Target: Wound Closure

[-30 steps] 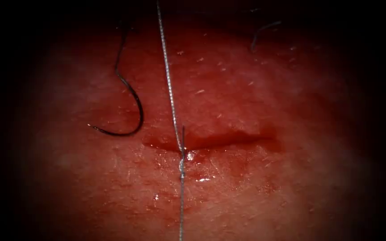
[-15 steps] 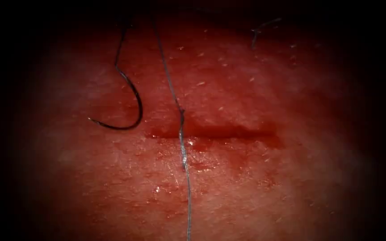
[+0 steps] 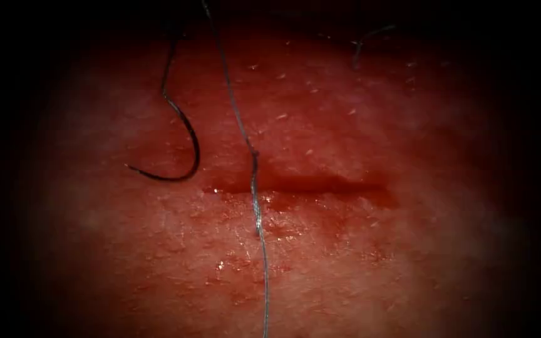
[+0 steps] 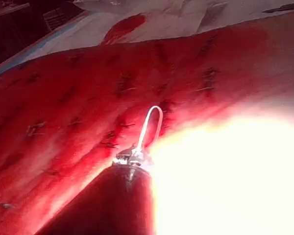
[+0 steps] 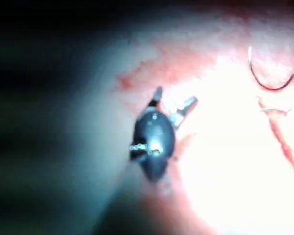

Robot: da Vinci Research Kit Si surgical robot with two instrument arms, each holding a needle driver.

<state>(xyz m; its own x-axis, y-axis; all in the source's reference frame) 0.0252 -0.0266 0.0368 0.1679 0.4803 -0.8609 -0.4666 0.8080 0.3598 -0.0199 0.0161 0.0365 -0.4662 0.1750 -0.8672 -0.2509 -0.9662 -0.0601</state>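
Where the thread (image 3: 255, 188) crosses the cut (image 3: 320, 186), it does so near the cut's left end. It runs from the top edge of the endoscope view to the bottom edge across the tissue (image 3: 345, 263). It has a small dark kink just above the crossing and lies in a slight bend, not a straight line. Red fluid (image 3: 277, 219) glistens on the surface just below the cut.

A dark curved needle (image 3: 189, 134) lies on the tissue to the left of the thread and apart from it. Its hook-shaped end sits near the cut's left end. A short cut end of thread (image 3: 357, 49) lies well apart, toward the upper right.

In the left wrist view, the left tool (image 4: 136, 152) has its jaws closed on thread. The thread stands up in a loop over the tissue. Dark stitch marks (image 4: 125, 83) dot the tissue behind it.

In the right wrist view, the right tool (image 5: 172, 98) has its jaws spread wide and holds nothing. It sits over the tissue, well apart from the dark curved needle (image 5: 269, 87).
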